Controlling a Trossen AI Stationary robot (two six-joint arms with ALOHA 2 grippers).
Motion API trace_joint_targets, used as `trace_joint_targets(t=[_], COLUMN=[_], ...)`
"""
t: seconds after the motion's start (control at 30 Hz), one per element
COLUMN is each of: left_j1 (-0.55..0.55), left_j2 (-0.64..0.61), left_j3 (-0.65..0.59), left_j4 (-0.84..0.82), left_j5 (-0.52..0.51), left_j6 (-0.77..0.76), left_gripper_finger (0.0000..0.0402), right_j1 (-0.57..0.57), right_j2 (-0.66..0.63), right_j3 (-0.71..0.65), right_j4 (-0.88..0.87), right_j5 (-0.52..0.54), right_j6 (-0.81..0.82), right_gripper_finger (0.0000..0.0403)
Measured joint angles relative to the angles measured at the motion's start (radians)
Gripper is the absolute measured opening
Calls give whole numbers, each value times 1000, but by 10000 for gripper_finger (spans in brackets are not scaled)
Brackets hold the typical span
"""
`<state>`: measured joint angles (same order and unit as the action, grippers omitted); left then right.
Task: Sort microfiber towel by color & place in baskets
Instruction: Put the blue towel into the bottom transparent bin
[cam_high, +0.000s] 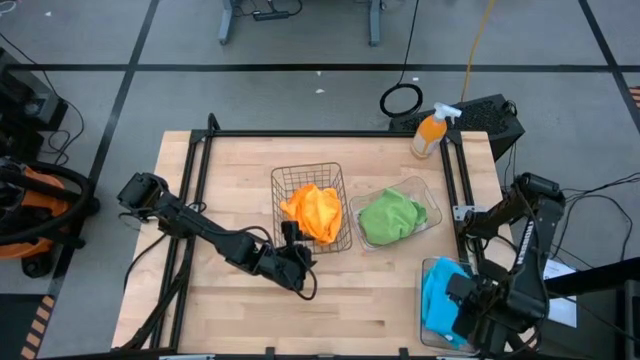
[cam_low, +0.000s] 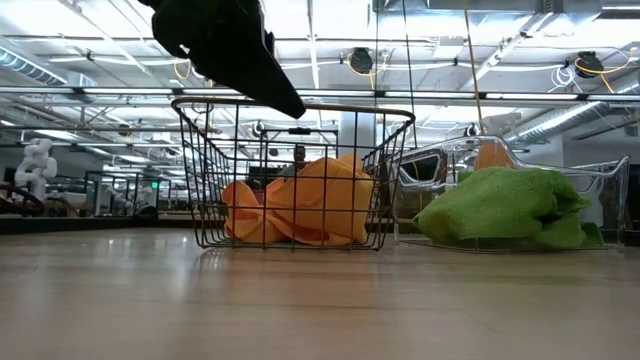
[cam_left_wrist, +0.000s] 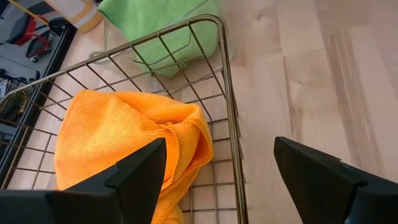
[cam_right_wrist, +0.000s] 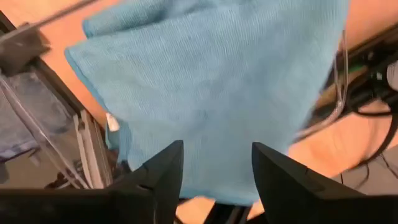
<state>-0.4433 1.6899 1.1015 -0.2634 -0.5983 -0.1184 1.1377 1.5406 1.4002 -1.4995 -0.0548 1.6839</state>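
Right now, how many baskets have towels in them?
3. The wire basket holds orange cloth, the clear tub beside it holds green, and the clear bin under the right gripper holds blue. Folded towels may hide others.

L gripper jaws wide; R gripper jaws parted, pointing down.

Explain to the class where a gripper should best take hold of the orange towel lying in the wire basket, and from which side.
Probably the raised, crumpled fold at the top of the orange towel, taken from straight above. The wire basket walls it in on every side, so only the open top gives access, and the bunched ridge sits high enough for two fingers to pinch. The left gripper is open beside the basket.
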Motion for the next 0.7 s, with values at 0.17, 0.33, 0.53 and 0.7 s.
trace_joint_targets(t=[0.17, 0.33, 0.53, 0.7], left_j1=[-7, -11, -11, -9], left_j2=[0, 0, 0, 0], left_j3=[0, 0, 0, 0], left_j4=[0, 6, 26, 61], left_j5=[0, 0, 0, 1], left_j6=[0, 2, 15, 35], left_gripper_finger=[301, 301, 301, 301], right_j1=[17, 16, 6, -12], right_j2=[0, 0, 0, 0], right_j3=[-22, -122, -315, -470], right_j4=[60, 76, 228, 466], right_j5=[57, 56, 31, 27], right_j6=[7, 13, 5, -33], right_gripper_finger=[142, 41, 14, 2])
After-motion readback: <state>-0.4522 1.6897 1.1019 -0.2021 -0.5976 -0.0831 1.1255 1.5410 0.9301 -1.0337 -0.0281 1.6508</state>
